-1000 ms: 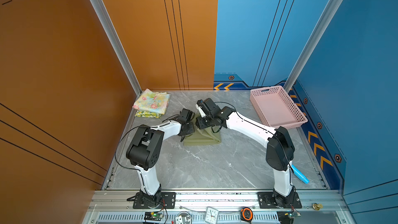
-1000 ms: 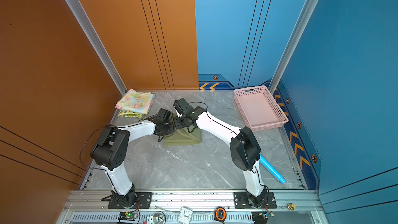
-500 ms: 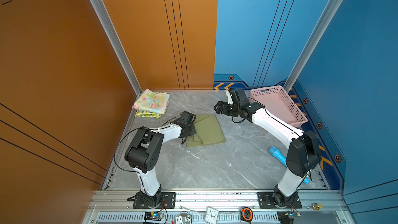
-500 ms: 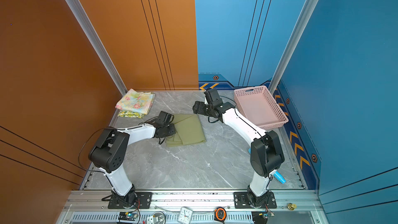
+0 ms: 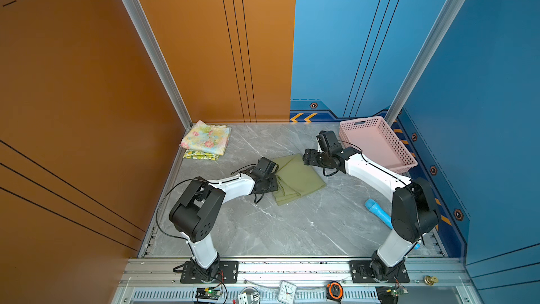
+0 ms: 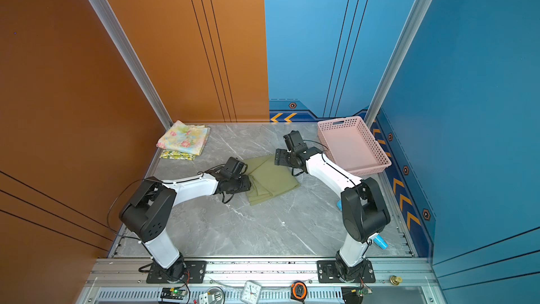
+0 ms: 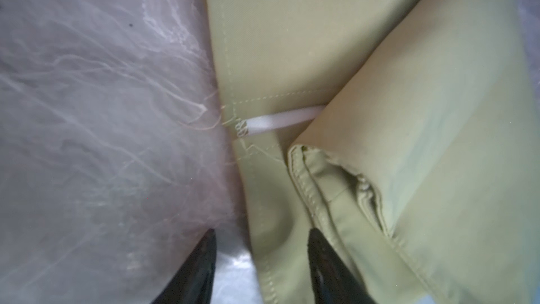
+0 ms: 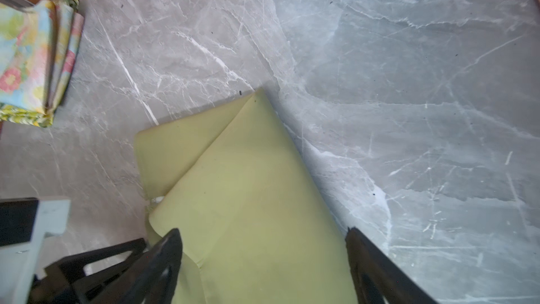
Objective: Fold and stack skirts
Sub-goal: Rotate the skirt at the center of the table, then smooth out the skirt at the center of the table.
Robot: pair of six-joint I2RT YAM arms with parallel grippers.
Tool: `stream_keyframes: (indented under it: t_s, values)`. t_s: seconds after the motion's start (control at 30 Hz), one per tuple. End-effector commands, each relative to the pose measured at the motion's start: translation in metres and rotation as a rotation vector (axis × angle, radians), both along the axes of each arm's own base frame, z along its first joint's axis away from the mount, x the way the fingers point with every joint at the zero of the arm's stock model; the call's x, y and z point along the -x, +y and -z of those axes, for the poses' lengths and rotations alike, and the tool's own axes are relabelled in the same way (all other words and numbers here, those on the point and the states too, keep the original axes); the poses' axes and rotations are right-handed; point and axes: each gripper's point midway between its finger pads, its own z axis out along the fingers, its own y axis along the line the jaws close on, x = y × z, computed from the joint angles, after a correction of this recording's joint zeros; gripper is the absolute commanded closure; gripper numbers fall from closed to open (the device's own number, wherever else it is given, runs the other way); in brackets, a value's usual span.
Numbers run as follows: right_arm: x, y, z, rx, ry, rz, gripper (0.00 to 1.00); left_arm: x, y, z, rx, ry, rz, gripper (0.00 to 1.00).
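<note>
1. Olive skirt (image 5: 298, 178) lies folded flat on the worktop (image 5: 292, 229) between the two arms. All places below are given from it.
2. Left arm (image 5: 233, 184) comes in low at the olive skirt's edge on its own side. In the left wrist view the left jaws stand partly apart across the stitched hem, one tip over bare worktop and one over cloth. Nothing is pinched.
3. Right arm (image 5: 371, 171) hovers at the olive skirt's far corner. The right jaws stand wide with cloth below them and hold nothing.
4. Judgement: the arms sit at opposite edges with the cloth free because a fold has been laid down and neither arm grips it.
5. The fold is not square: the top layer slants across the lower one. A white tape loop (image 7: 280, 121) and bunched hem show at the left-arm edge. It likely needs tidying or another fold.
6. Flowered skirt (image 5: 206, 138) sits folded on the lemon skirt (image 5: 201, 155). This pile is well apart from the olive skirt, past its left-arm side and farther back. The olive skirt probably goes on top; it looks larger, so it may overhang.
7. Pink basket (image 5: 377, 141) stands past the olive skirt's far corner, behind the right arm, not touching the skirt.
</note>
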Motion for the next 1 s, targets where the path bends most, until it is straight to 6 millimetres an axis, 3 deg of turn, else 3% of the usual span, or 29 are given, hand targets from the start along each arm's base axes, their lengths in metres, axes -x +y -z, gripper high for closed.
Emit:
stream_keyframes:
  t_s: [0.0, 0.17, 0.23, 0.33, 0.47, 0.63, 0.73, 0.97]
  values:
    - [0.014, -0.001, -0.004, 0.096, -0.031, -0.06, 0.11, 0.027, 0.033, 0.011, -0.067, 0.113, -0.011, 0.37]
    - [0.024, 0.013, -0.002, 0.16, -0.056, -0.128, 0.06, 0.008, 0.056, -0.037, -0.039, 0.039, -0.038, 0.05]
    - [0.027, 0.019, -0.002, 0.162, -0.06, -0.143, 0.03, 0.001, 0.068, -0.056, -0.026, 0.018, -0.063, 0.0]
    - [0.033, 0.031, -0.003, 0.178, -0.077, -0.176, 0.0, -0.008, 0.093, -0.08, -0.033, 0.001, -0.116, 0.01]
    - [0.044, 0.053, 0.004, 0.219, -0.083, -0.232, 0.0, -0.005, 0.114, -0.077, -0.017, 0.021, -0.166, 0.04]
    - [0.061, 0.087, 0.018, 0.291, -0.069, -0.326, 0.06, 0.008, 0.106, -0.049, 0.006, 0.109, -0.108, 0.12]
    - [0.066, 0.094, 0.024, 0.375, -0.069, -0.364, 0.11, 0.008, 0.097, -0.044, 0.026, 0.109, -0.079, 0.21]
    - [0.07, 0.097, 0.046, 0.478, -0.034, -0.402, 0.23, 0.002, 0.087, -0.044, 0.078, 0.085, -0.078, 0.28]
